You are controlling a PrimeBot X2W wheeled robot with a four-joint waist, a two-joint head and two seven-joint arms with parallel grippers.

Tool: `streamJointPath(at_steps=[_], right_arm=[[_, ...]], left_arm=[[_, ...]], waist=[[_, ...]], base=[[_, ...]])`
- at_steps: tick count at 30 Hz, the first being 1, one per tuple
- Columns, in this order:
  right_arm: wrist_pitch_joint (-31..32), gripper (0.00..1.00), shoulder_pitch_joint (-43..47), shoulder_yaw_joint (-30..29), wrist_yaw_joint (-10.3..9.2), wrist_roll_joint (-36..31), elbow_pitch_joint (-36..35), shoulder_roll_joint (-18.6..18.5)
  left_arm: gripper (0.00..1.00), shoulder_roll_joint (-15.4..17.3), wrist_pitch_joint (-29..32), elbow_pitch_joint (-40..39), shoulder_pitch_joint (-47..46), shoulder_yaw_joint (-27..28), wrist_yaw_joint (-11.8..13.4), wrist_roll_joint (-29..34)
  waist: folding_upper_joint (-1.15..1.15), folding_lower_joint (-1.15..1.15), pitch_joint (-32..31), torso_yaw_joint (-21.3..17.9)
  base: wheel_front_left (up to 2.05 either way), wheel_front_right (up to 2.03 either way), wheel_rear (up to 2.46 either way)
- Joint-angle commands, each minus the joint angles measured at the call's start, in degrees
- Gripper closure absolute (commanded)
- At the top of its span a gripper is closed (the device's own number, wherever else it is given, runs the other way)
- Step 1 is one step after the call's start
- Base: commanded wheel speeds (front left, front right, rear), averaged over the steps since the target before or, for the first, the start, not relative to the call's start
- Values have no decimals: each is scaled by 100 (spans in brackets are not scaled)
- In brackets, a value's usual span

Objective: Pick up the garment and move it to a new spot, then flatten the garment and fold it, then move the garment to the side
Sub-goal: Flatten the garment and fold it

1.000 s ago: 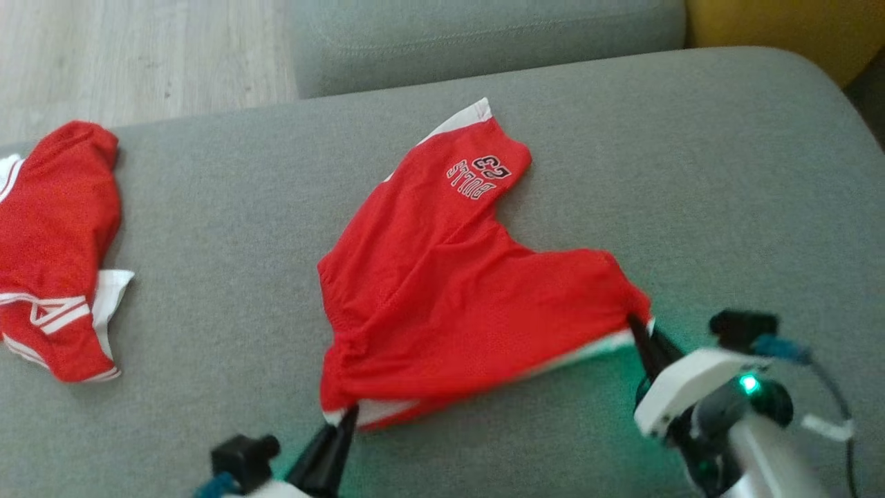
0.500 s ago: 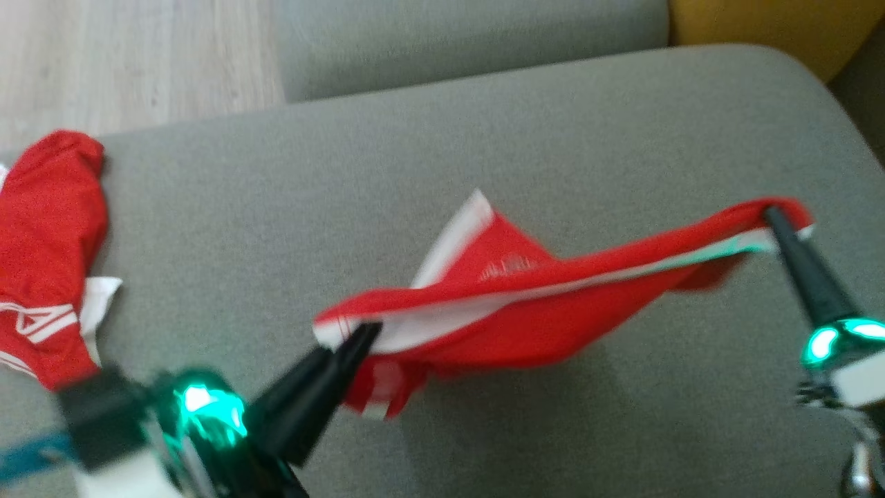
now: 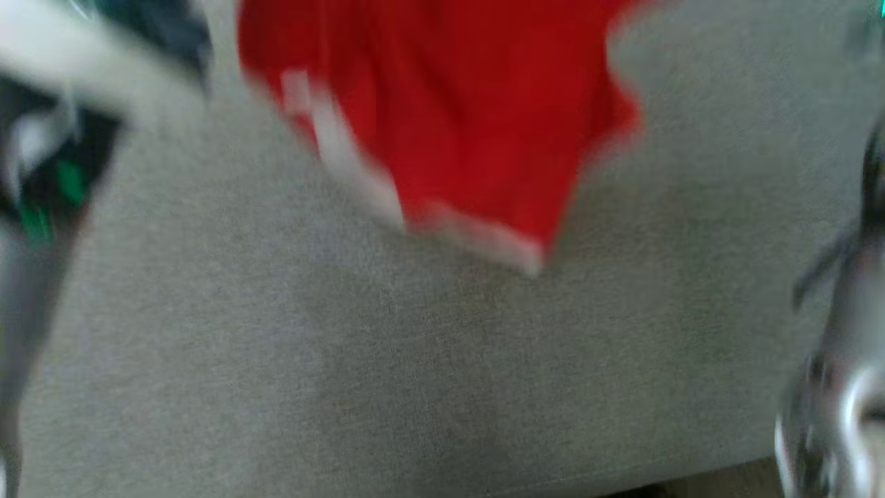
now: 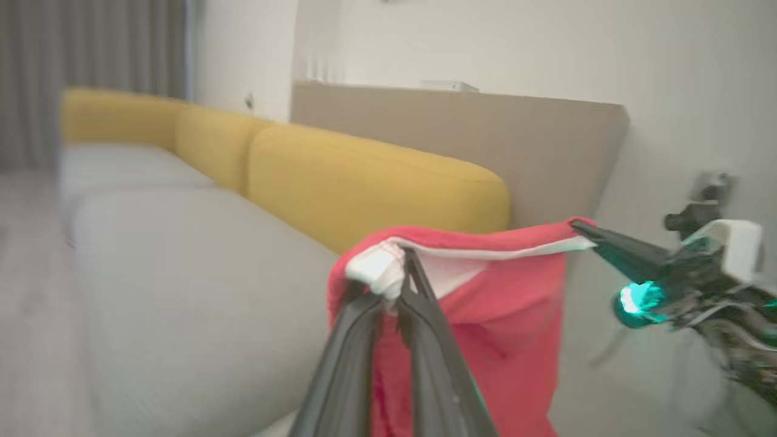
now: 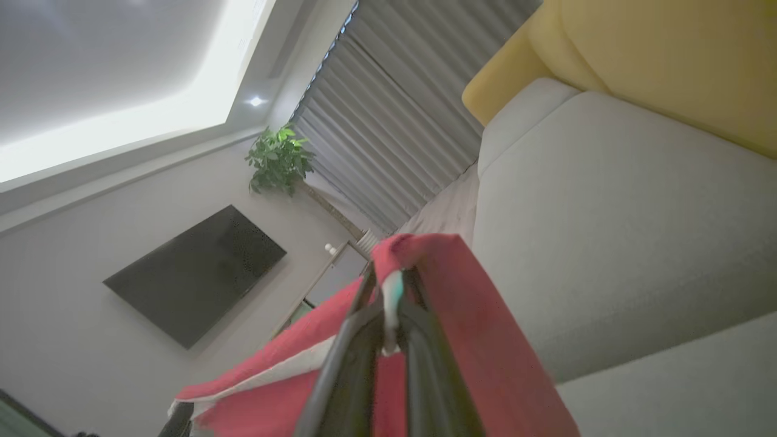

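Our left gripper (image 4: 405, 267) and right gripper (image 5: 391, 281) each pinch the garment (image 4: 504, 309) by its top edge. It hangs between them, above the sofa (image 3: 415, 387).

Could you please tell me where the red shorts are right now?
In the left wrist view the red shorts hang above the grey sofa seat, stretched by their white-trimmed edge between the left pincer and the right pincer.
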Motion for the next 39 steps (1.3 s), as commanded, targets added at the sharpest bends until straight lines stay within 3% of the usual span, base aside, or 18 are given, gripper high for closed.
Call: streamJointPath(at_steps=[1,5,9,14,18,23,28,35,39], right_arm=[[-146,100,-416,116,45,-98,-14,-18],[-1082,100,-2082,246,45,-340,1583,-18],[-1795,100,-2782,471,45,-368,2838,-18],[-2202,100,-2334,754,45,-484,3655,-17],[-2255,100,-1466,744,45,-743,3843,-17],[-2003,100,-186,522,45,-902,3210,-18],[-1602,100,1899,-36,45,-880,1604,-18],[-1118,100,4504,-622,45,-494,-234,-17],[-992,100,5726,-838,45,-198,-1098,-17]], left_arm=[[100,177,-161,13,-454,260,-43,266],[100,-277,-1328,1474,-1861,42,-120,1160],[100,-542,-2468,2628,-2456,-300,-146,1653],[100,-563,-3349,3441,-1947,-878,-151,1522],[100,-535,-3641,3668,-1012,-1249,-152,1258],[100,-577,-3742,3182,359,-1554,-153,1105],[100,-724,-3747,2113,2497,-1197,-147,1037],[100,-868,-3748,980,4898,-883,230,1066],[100,-791,-3749,346,5820,-850,486,1082]], waist=[[0,-4,557,-66],[0,-4,891,-52],[0,-4,1077,-5],[0,-4,1090,43],[0,-4,1005,93],[0,-4,741,193],[0,-4,-165,359],[0,-4,-1201,388],[0,-4,-1268,423]], base=[[0,0,0],[0,0,0],[0,0,0],[0,0,0],[0,0,0],[0,0,0],[0,0,0],[0,0,0],[0,0,0]])
